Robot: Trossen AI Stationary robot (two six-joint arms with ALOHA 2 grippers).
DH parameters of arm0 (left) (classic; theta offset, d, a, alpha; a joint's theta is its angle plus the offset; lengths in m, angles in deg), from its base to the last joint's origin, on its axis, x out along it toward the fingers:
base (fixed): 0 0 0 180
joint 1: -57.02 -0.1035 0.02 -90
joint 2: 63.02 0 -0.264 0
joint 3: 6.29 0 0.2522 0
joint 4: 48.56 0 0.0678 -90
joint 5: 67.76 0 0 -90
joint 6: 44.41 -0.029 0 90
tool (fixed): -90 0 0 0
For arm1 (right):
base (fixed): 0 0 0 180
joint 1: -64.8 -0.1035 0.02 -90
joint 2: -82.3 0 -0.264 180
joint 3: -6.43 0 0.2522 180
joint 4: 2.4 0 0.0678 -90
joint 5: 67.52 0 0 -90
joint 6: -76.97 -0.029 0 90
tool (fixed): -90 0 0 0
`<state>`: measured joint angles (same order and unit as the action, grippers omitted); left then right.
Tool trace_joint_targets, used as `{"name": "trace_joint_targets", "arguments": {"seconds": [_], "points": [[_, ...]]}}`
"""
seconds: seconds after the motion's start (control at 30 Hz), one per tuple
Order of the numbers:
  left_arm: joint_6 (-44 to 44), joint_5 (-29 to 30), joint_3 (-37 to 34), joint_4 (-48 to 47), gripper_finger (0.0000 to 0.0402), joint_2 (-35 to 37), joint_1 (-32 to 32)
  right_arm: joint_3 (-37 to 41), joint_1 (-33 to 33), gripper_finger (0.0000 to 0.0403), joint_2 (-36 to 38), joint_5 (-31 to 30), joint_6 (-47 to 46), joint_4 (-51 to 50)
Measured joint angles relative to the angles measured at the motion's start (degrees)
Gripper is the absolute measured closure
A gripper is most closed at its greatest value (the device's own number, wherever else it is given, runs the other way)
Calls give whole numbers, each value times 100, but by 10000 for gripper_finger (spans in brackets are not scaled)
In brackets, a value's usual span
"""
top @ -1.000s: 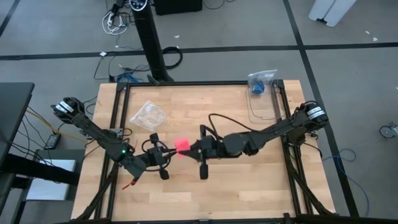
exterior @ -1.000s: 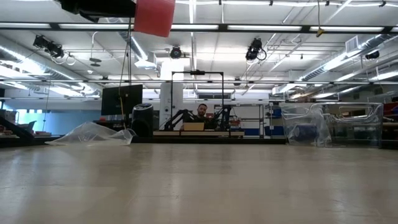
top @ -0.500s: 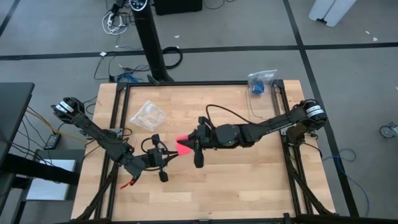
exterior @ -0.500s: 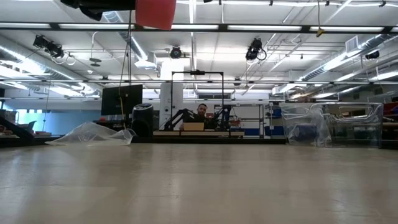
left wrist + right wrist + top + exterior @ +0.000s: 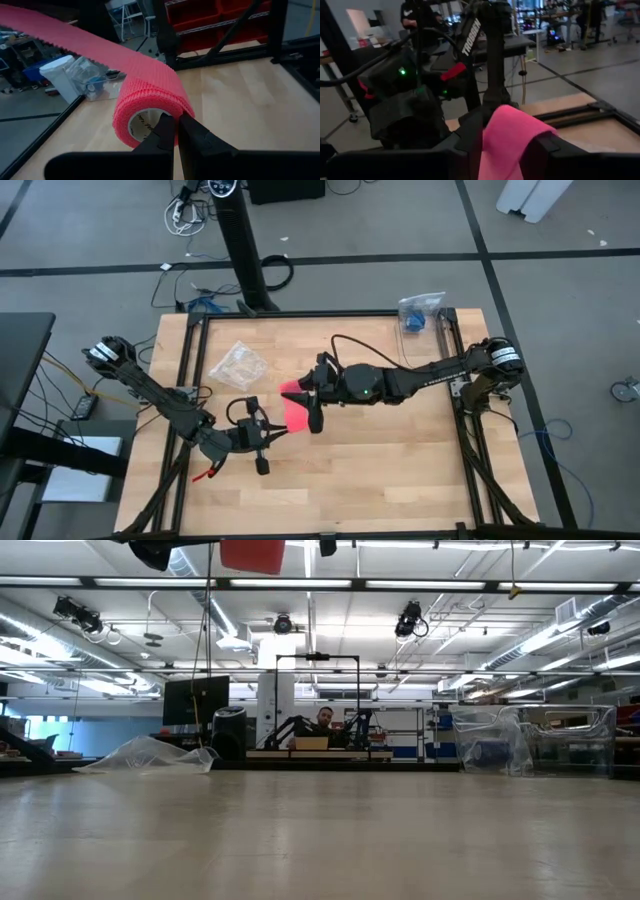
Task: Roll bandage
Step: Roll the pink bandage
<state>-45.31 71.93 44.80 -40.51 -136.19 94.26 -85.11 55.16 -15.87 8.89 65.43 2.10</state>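
Observation:
The bandage (image 5: 294, 412) is a bright pink strip running off a small roll (image 5: 150, 107) with a white core. It hangs high over the table's middle, and the low view shows only its lower edge (image 5: 252, 554) at the top. My left gripper (image 5: 279, 430) is shut on the roll. The strip (image 5: 65, 32) climbs away from the roll to my right gripper (image 5: 303, 398), which reaches in level from the right. Its fingers stand apart, and the strip's free end (image 5: 512, 132) lies between them. My left gripper (image 5: 177, 127) pinches the roll's wall at the rim of its open end (image 5: 172, 116), one finger (image 5: 162, 132) at the core's mouth and one (image 5: 195, 135) outside. The fingers come nearly level from the table's left. The roll is lifted clear of the table. My right gripper (image 5: 507, 145) has the strip's end between its parted fingers. Whether the fingers (image 5: 470, 135) touch the cloth I cannot tell.
A crumpled clear plastic bag (image 5: 238, 365) lies at the far left of the table. A clear container (image 5: 420, 330) with something blue in it stands at the far right corner. A black frame (image 5: 190, 380) runs along the table's edges. A person (image 5: 322, 720) sits far behind.
My right gripper has swung toward the table's far edge and a little to the left, taking the strip's end along. The pink between the two grippers has grown from a small spot to a broader, longer band. The roll stays at my left gripper.

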Motion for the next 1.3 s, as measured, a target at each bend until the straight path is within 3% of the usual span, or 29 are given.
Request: {"name": "trace_joint_targets", "arguments": {"seconds": [0.37, 0.73, 0.87, 1.07, 1.2, 1.3], "points": [[136, -701, 7, 612, 390, 0, 0, 4, 469, 293, 0, 795, -41, -434], [807, -786, 7, 1028, 390, 0, 0, 11, 502, 275, 202, 1530, -62, -663], [1259, -805, 7, 1205, 390, 8, 0, 11, 499, 277, 719, 1516, 268, -1164], [1778, -803, 7, 1434, 390, 50, 0, 137, 355, 275, 1613, 948, 714, -2462], [1842, -851, 7, 1754, 390, 52, 0, 793, 148, 276, 2035, 870, 631, -2633], [1957, -919, 7, 1929, 390, 52, 0, 1631, -40, 275, 2210, 863, 517, -2108]]}}
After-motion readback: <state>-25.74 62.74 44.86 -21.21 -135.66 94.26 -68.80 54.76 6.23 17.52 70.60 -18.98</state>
